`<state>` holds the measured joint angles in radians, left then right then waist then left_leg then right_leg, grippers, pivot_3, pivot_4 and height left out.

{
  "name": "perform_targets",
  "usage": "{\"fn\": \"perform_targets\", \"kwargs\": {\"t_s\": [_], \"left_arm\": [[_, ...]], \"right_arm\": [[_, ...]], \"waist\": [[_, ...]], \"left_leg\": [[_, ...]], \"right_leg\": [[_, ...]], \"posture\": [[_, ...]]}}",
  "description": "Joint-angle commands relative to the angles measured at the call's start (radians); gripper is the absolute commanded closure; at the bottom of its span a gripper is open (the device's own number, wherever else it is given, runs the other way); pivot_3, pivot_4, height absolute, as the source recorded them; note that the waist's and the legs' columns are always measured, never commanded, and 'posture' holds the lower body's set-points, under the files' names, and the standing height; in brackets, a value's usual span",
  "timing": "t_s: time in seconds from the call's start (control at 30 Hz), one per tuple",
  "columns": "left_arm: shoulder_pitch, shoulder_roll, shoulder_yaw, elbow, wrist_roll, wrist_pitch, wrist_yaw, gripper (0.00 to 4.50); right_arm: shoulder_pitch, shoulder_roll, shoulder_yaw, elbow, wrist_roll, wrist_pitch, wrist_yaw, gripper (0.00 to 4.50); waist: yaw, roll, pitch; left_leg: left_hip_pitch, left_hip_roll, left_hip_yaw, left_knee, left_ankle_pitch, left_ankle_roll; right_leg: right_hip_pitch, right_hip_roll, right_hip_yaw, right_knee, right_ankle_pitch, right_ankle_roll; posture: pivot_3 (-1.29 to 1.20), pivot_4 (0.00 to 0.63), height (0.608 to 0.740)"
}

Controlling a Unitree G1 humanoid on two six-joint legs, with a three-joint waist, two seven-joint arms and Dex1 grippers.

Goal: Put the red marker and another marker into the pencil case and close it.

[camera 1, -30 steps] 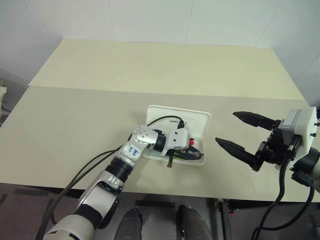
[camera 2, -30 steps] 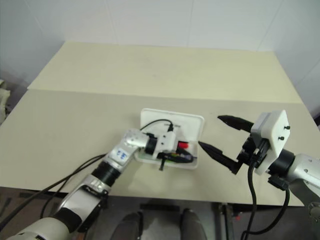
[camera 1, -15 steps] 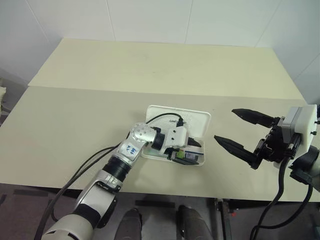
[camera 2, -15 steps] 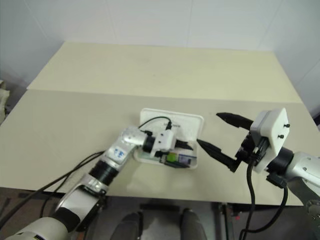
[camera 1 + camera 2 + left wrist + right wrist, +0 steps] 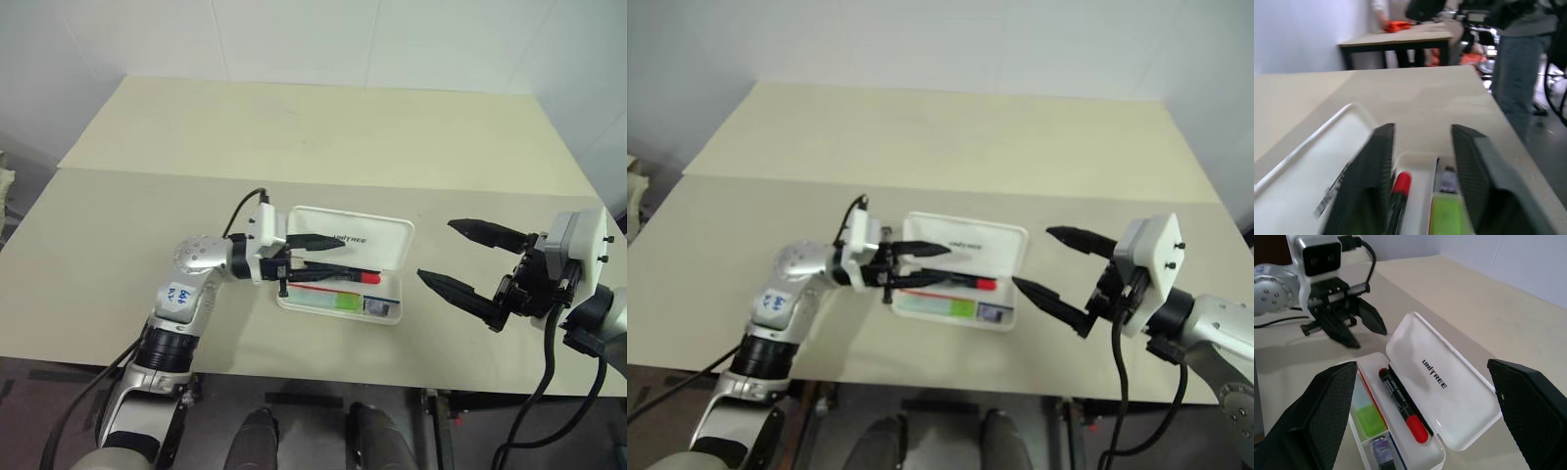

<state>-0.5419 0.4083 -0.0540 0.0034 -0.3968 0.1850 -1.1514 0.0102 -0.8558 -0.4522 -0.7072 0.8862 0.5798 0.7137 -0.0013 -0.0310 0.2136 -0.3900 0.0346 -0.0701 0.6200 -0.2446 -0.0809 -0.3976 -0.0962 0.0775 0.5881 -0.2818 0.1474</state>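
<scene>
Pencil case (image 5: 382, 238) sits open on the tabletop (image 5: 294, 137), near the front edge, lid folded back flat away from the robot with the "unitree" lettering facing up.

Red marker (image 5: 338, 277) lies in the tray along the hinge side, red end toward the right arm. Green highlighter (image 5: 333, 302) lies in the tray too, beside the marker on the side nearer the robot; a small dark item (image 5: 1382, 449) sits in the end compartment next to it.

Left claw (image 5: 328, 252) hangs level over the left end of the case, pointing toward the right arm, fingers (image 5: 1374, 161) apart by a narrow gap and grasping nothing. In the left wrist view the marker and highlighter lie below and ahead of the fingers; whether the fingertips touch the case I cannot tell.

Right claw (image 5: 468, 260) is off the right end of the case, above the tabletop, clear of it, fingers spread wide and released, aimed back toward the case. Nothing in it.

A person's legs (image 5: 1520, 73) and another table (image 5: 1400, 41) show in the background of the left wrist view.
</scene>
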Motion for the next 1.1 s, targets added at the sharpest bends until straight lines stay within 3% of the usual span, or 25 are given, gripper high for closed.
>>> {"fn": "perform_targets", "kwargs": {"t_s": [0.03, 0.07, 0.33, 0.83, 0.93, 1.1], "left_arm": [[0.04, 0.115, 0.159, -0.007, -0.049, -0.007, 0.017, 4.15], [0.035, 0.127, 0.185, 0.012, -0.052, -0.022, 0.035, 4.45], [0.001, 0.135, 0.263, 0.145, -0.042, -0.072, 0.116, 4.49], [-0.142, 0.069, 0.167, 0.375, 0.077, -0.081, 0.266, 4.49], [-0.144, 0.07, 0.164, 0.378, 0.076, -0.083, 0.268, 4.49], [-0.145, 0.071, 0.163, 0.382, 0.076, -0.085, 0.268, 4.49]], "right_arm": [[0.015, -0.03, -0.041, 0.014, -0.003, -0.029, 0.074, 0.0], [0.008, -0.036, -0.036, 0.025, -0.005, -0.033, 0.09, 0.0], [-0.038, -0.048, 0.04, 0.087, -0.053, -0.062, 0.184, 0.0], [-0.119, -0.021, 0.124, 0.142, -0.11, -0.096, 0.22, 0.0], [-0.119, -0.021, 0.124, 0.143, -0.111, -0.097, 0.221, 0.0], [-0.12, -0.02, 0.124, 0.143, -0.112, -0.096, 0.222, 0.0]], "waist": [[-0.01, 0.0, 0.0], [-0.013, 0.0, 0.0], [-0.001, 0.0, 0.0], [-0.006, 0.0, 0.0], [-0.006, 0.0, 0.0], [-0.001, 0.0, 0.0]], "left_leg": [[0.0, 0.0, 0.0, -0.001, 0.0, 0.0], [0.001, 0.001, 0.0, -0.001, 0.0, 0.0], [0.001, 0.0, 0.0, 0.0, 0.0, 0.0], [0.001, 0.0, 0.0, -0.001, 0.0, 0.0], [0.002, 0.0, 0.0, -0.004, 0.0, -0.001], [0.001, 0.0, 0.0, -0.005, 0.0, -0.001]], "right_leg": [[0.0, 0.0, 0.0, 0.0, 0.0, 0.0], [0.0, 0.0, 0.0, 0.0, -0.001, -0.001], [0.001, 0.0, -0.001, -0.001, 0.0, -0.001], [0.001, 0.0, -0.001, -0.001, 0.002, 0.003], [0.0, 0.0, -0.001, 0.001, 0.008, 0.016], [0.0, 0.0, -0.001, 0.0, 0.009, 0.016]], "posture": [[0.0, 0.15, 0.74], [0.0, 0.15, 0.74], [0.0, 0.15, 0.74], [0.0, 0.15, 0.74], [0.0, 0.15, 0.74], [0.0, 0.15, 0.74]]}}
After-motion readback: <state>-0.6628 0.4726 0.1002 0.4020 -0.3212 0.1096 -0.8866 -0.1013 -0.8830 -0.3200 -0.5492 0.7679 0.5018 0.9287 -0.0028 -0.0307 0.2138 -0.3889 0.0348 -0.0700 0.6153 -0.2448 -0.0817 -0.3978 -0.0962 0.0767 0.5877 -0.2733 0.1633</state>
